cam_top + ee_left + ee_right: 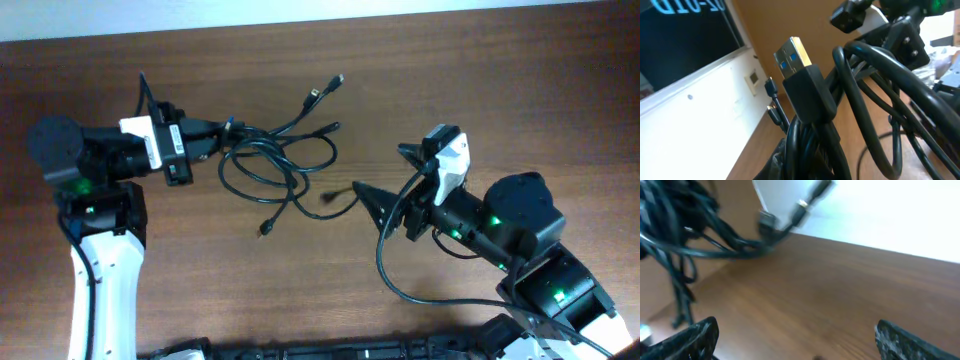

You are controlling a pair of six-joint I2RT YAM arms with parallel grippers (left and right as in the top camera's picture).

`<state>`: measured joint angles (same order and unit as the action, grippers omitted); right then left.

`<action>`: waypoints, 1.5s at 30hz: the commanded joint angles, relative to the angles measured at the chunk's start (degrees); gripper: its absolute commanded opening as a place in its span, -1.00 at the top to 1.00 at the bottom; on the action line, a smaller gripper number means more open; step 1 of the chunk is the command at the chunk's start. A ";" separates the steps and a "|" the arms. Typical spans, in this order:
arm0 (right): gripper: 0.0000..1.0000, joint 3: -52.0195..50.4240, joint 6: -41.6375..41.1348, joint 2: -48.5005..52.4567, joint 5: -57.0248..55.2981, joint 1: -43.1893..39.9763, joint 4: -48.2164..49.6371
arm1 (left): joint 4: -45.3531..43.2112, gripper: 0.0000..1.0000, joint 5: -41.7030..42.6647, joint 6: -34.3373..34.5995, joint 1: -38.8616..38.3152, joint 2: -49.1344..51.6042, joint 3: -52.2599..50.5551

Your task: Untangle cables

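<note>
Several cables (283,168) bunch in the left gripper (210,138) (right gripper (378,170) well apart).

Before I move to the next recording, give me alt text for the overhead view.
A tangle of black cables hangs over a wooden table, one end clamped in the left hand; the open right hand sits near it.

both arms had the same build — black round joint housings, white lower links. left arm (100,275): one green LED (80,186) lit, white-and-black wrist block (160,143). right arm (520,205): two green LEDs, white wrist cover (450,158), black bracket (910,45) with two screw heads, thin black wire (383,262) looped off the wrist. right gripper (392,178) fingers (690,341) were black, wedge-shaped — pads (910,340) rough-textured.
</note>
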<state>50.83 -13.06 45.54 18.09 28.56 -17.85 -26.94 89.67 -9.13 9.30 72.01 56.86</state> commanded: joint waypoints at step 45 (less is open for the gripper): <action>-0.13 0.35 -1.40 1.36 8.50 -0.13 5.03 | 6.12 1.00 -21.77 -1.05 -23.10 -1.53 1.01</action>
<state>50.57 -13.93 46.09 25.21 28.47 -12.84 -18.06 69.93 -8.80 -10.83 71.57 57.01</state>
